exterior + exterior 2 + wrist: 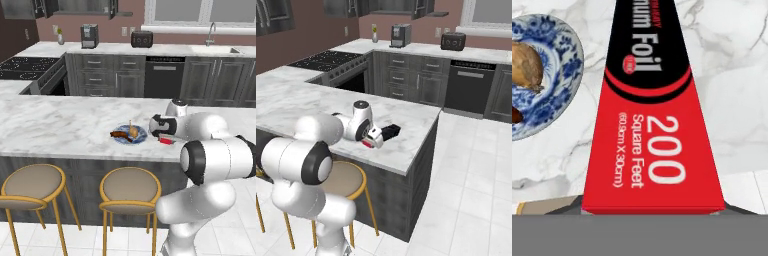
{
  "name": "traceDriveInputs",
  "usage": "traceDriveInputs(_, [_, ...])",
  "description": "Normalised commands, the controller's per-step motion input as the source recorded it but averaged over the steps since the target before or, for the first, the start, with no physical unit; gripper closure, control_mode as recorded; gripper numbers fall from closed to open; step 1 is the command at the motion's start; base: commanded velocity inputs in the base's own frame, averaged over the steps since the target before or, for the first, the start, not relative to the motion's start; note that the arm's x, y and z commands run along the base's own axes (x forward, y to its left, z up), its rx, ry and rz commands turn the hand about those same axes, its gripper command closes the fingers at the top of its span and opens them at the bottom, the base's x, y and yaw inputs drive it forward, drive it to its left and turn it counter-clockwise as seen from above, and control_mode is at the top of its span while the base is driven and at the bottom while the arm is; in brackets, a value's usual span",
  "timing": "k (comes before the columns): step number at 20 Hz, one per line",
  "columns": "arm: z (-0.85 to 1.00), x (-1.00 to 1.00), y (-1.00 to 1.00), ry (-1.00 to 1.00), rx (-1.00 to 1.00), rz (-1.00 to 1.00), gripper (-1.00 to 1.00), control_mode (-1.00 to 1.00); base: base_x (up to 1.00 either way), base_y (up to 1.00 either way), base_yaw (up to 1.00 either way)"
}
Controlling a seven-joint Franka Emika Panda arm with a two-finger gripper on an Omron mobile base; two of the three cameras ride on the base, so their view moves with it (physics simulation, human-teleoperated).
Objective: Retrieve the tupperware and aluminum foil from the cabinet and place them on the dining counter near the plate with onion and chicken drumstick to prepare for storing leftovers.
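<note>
Setting the aluminum foil (654,125) flat on the dining counter (60,125) just beside the plate (559,75); gripper (372,141) low over the carton's red end, grip impossible to tell. Best to lower level, release squarely, avoid nudging the plate.

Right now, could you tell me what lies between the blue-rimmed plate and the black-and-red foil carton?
Only bare white marble counter separates the blue-patterned plate from the black-and-red foil carton, in the hand view.

Arm folded low — hand (376,138) downturned
</note>
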Motion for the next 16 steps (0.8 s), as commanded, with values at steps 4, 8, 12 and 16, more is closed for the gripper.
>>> traceDriveInputs(4, [-0.61,0.41,-0.18,0.0,0.0,0.0,1.0,-1.0,0.0,0.0,0.0])
traceDriveInputs(8, [-0.58,0.44,-0.04,0.0,0.0,0.0,-1.0,-1.0,0.0,0.0,0.0])
traceDriveInputs(12, [-0.15,0.09,0.0,-0.03,0.0,0.01,-1.0,-1.0,0.0,0.0,0.0])
traceDriveInputs(16, [0.09,-0.03,0.0,-0.06,0.0,0.0,-1.0,-1.0,0.0,0.0,0.0])
